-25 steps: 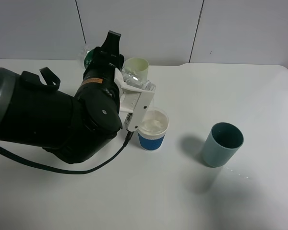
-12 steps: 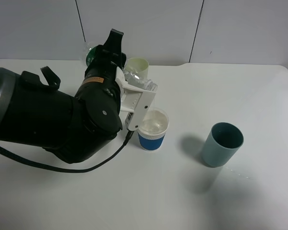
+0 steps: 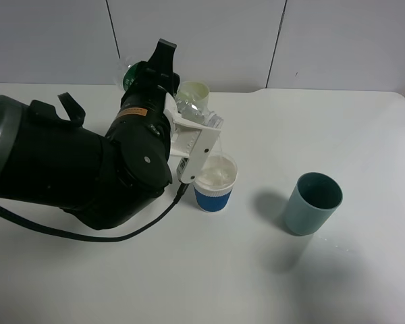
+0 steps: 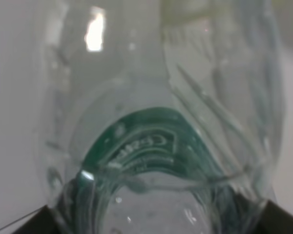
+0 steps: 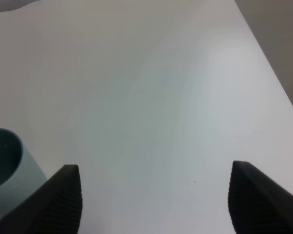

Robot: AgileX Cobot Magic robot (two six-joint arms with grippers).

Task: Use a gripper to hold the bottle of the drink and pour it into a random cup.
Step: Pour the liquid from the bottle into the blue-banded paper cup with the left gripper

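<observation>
My left gripper (image 3: 201, 131), white on a bulky black arm, is shut on the clear bottle (image 3: 189, 108), which is tilted with its open mouth over the white cup with the blue band (image 3: 214, 181). The bottle's green base (image 3: 129, 75) points up and back. A thin stream falls from the mouth into the cup, which holds clear liquid. In the left wrist view the bottle (image 4: 151, 146) with its green label fills the frame. My right gripper (image 5: 156, 200) is open and empty over bare table; it does not show in the exterior view.
A tall pale green cup (image 3: 192, 92) stands just behind the bottle. A teal cup (image 3: 312, 202) stands to the right of the white cup and also shows in the right wrist view (image 5: 5, 168). The white table (image 3: 290, 270) meets a pale wall at the back.
The left gripper has tipped the bottle a little further, its base rising slightly. A thin stream now runs into the white cup. The cups have not moved.
</observation>
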